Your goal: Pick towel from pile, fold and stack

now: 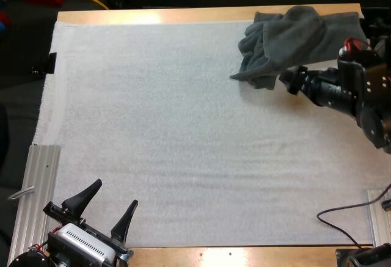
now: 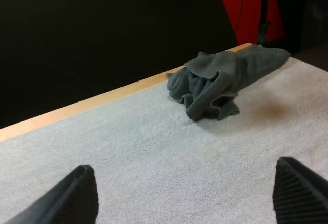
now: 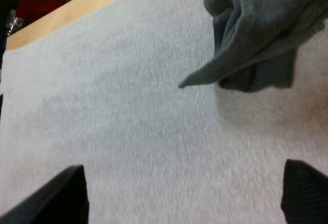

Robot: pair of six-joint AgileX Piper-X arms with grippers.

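At the mat's far right corner, crumpled dark towel (image 1: pixel 293 38), right gripper (image 3: pixel 183 183) open beside it, left gripper (image 1: pixel 116 193) open near left corner.

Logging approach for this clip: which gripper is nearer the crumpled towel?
Right. The right gripper is beside the crumpled towel; the left gripper is at the near left corner of the mat, far off.
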